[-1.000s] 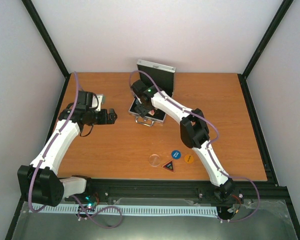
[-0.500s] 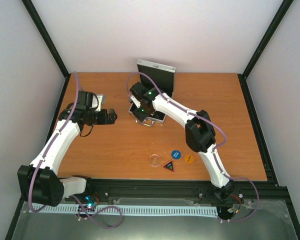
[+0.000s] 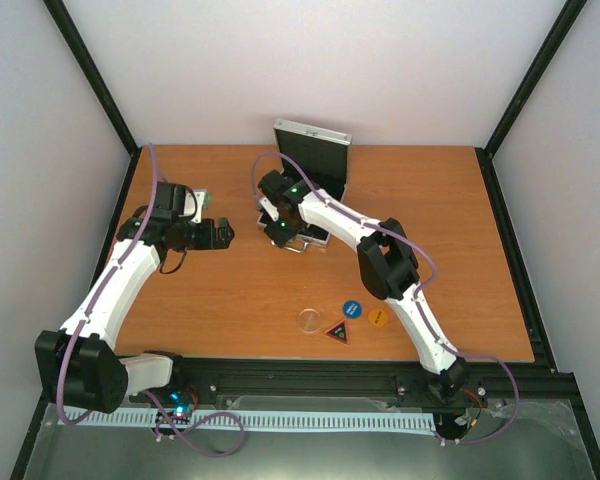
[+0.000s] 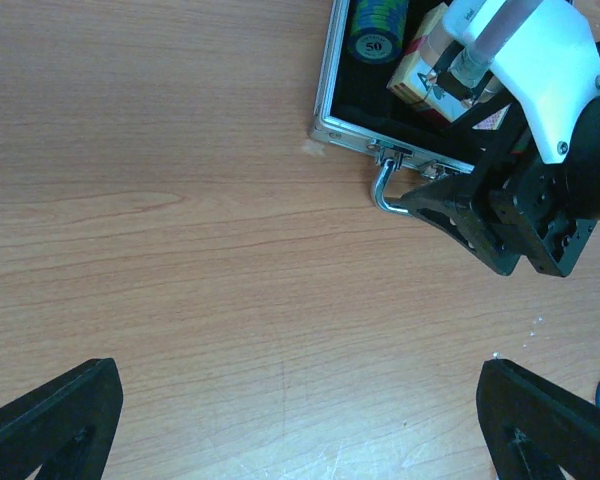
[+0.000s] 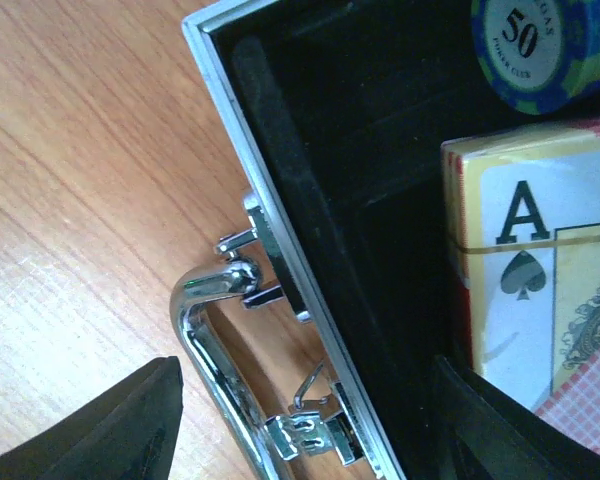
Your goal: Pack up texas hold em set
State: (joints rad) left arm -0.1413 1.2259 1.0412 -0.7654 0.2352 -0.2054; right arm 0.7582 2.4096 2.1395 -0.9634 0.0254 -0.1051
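Silver case [image 5: 230, 120] open, deck [image 5: 550, 260] inside; left gripper [image 4: 300, 415] and right gripper [image 5: 305, 420] agape, apparently empty.

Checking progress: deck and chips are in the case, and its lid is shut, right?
Not quite. The lid stands open, as the top view shows. The deck and chips are in the case.

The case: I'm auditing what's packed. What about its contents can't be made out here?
- Top view: case interior hidden by the right arm.
- Right wrist: card deck cut off by the right edge, chip stack by the top.
- Left wrist: deck partly behind right arm.
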